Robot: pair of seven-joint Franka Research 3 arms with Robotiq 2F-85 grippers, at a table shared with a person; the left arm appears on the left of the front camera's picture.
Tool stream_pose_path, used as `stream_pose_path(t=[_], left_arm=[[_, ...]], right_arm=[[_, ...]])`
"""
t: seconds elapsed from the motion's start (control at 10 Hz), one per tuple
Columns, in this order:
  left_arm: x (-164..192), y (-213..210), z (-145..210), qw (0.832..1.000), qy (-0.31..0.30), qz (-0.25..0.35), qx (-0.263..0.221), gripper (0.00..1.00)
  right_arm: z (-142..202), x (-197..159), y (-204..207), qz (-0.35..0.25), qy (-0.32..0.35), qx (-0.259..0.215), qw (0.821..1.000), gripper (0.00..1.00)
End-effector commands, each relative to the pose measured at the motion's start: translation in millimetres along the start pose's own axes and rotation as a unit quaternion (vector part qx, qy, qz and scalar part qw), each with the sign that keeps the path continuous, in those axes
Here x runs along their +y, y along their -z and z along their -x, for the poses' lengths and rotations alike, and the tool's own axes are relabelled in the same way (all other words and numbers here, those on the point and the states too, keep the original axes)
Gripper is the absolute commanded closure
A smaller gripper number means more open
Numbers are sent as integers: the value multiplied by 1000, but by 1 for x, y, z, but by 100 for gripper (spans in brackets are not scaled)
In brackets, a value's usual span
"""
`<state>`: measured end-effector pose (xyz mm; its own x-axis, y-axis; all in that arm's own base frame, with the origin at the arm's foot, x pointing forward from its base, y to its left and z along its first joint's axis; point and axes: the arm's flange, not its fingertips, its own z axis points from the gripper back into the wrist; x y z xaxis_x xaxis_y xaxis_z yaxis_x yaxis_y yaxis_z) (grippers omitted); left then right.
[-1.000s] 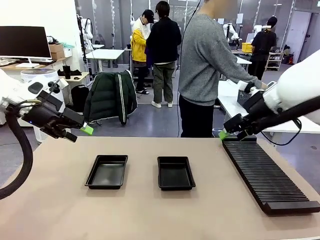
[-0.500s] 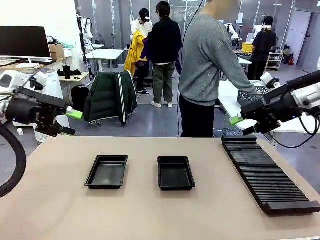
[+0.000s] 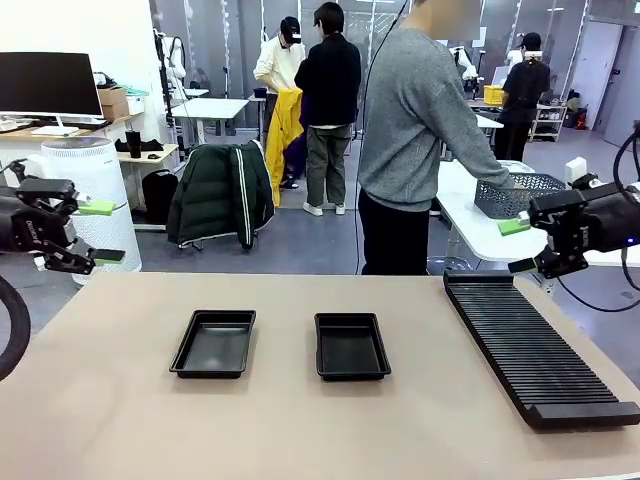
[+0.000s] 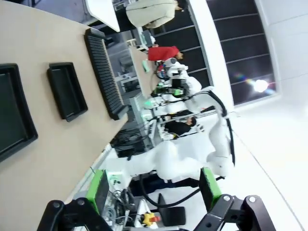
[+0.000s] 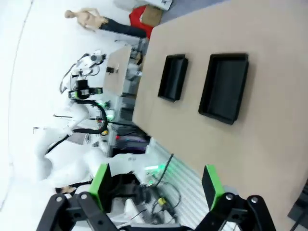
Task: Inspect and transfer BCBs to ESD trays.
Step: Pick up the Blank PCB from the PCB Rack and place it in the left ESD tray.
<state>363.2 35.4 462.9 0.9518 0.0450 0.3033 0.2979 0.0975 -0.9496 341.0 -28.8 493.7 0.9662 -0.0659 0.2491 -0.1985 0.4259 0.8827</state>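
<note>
At the left and right edges of the worktop (image 3: pixel 300 430) your two arms are held clear of it. The left gripper (image 3: pixel 100 232) and right gripper (image 3: pixel 517 247) both stand wide, with nothing between the pads (image 3: pixel 97 207). The left tray (image 3: pixel 215 345) and right tray (image 3: pixel 351 347) lie side by side, apart, mid-worktop, their floors bare. The rack (image 3: pixel 535 345) runs along the right edge. I judge this to be the wait for a first board: the person (image 3: pixel 410 130) at the far edge is reaching to a basket (image 3: pixel 515 195) on the table behind. Next you need a board offered, a grip on its edge, then a flat, square lay-down, since a tray likely gives little slack. The front view gives you person and basket; the wrist views give each finger gap head-on, with both trays seen slantwise.
</note>
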Motion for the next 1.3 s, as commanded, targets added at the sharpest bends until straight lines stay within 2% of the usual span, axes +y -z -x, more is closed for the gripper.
stream_pose_path(t=[0.0,0.3,0.6,0.9,1.2], left_arm=[[6,-13,-7,1000,-5,24,-3,0],[8,-29,-3,999,-25,37,5,0],[6,-39,-3,999,-29,45,-4,0],[10,-55,1,997,-37,60,-25,0],[15,-54,11,997,-40,61,5,0]], right_arm=[[-16,-23,-14,-46,41,23,998,0],[-25,-47,-41,-98,61,46,992,0],[-26,-61,-61,-161,42,62,984,0],[-30,-74,-75,-185,45,64,980,0],[-26,-84,-84,-199,47,62,977,0]])
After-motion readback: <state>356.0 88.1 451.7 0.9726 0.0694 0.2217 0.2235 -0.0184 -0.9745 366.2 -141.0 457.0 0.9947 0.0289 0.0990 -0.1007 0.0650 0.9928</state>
